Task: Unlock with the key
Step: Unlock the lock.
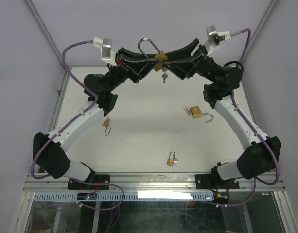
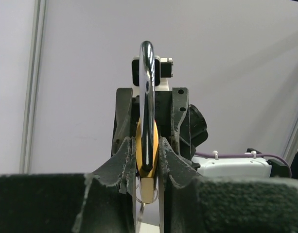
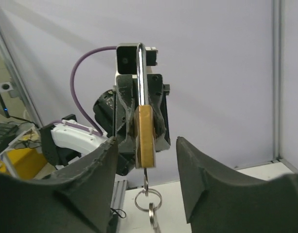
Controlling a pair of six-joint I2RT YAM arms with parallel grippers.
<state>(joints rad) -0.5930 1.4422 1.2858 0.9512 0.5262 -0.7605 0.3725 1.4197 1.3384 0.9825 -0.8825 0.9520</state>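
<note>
The right gripper [image 3: 146,144] is standing spread either side of the brass padlock [image 3: 145,138], not touching it; beyond, the left gripper [image 2: 148,151] is pinching its flat body, holding it aloft over the far end of the table [image 1: 139,141]; stiff, slick, weighty metal is probably wanting flat-side grips; the light key [image 1: 164,76] is dangling beneath, likely to swing.

Overhead view, opposed wrist close-ups sharing padlock [image 1: 160,57]

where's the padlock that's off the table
Top view, centre back: the padlock is held in mid-air, pinched by the left gripper, the right gripper open on either side of it.
</note>
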